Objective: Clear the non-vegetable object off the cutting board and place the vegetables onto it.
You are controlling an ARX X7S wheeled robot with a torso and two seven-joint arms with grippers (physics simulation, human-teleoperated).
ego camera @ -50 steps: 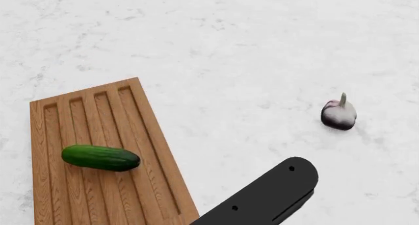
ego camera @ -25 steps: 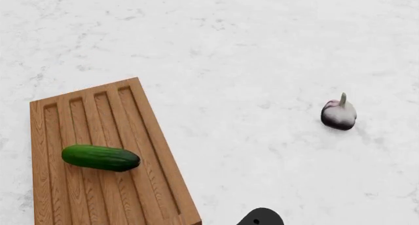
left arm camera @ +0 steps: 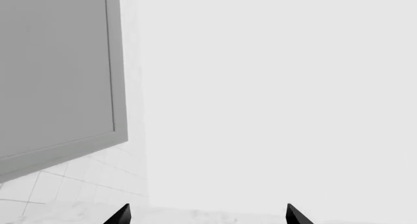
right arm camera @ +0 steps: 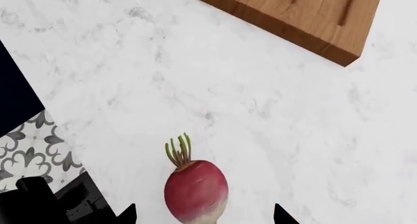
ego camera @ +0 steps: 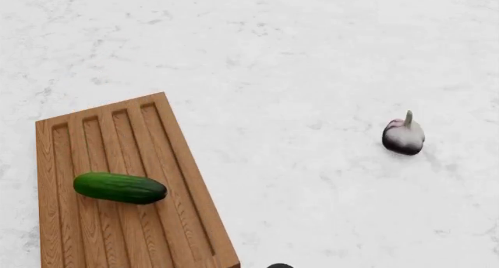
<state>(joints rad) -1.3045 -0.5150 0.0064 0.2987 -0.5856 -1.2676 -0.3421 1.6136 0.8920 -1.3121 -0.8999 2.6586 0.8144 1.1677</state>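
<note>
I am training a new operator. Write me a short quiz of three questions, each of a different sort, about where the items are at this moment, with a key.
1. True or false: the cucumber lies on the cutting board.
2. Multiple choice: the garlic bulb rests on
A) the cutting board
B) the marble counter, apart from the board
C) the cucumber
3. Fill in: in the right wrist view, the vegetable lying between the tips of the right tool is a ______.

Key
1. True.
2. B.
3. Radish; it lies on the counter, off the board, and the tips stand apart on either side of it.
</note>
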